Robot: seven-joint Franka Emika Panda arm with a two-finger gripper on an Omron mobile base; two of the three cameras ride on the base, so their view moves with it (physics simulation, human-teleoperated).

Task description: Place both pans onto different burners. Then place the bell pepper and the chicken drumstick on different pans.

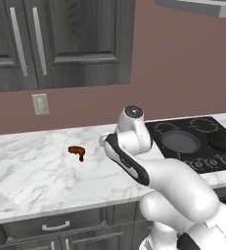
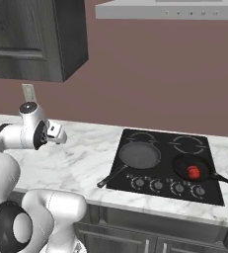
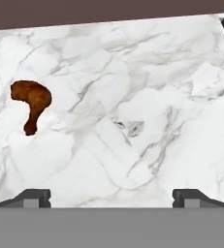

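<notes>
Marble counter (image 3: 133,97) bears the chicken drumstick (image 3: 32,102), bone end toward camera.

- Kitchen, rendered.
- Marble counter (image 1: 26,171), dark wood cabinets (image 1: 60,44), drawers below.
- Black glass cooktop (image 2: 165,168) with knobs; range hood (image 2: 167,10) above.
- Wall outlet (image 1: 40,104).

A white marble counter (image 1: 26,171) runs beneath dark wood cabinets (image 1: 60,44), a wall outlet (image 1: 40,104) on the mauve wall (image 2: 160,74).
</notes>
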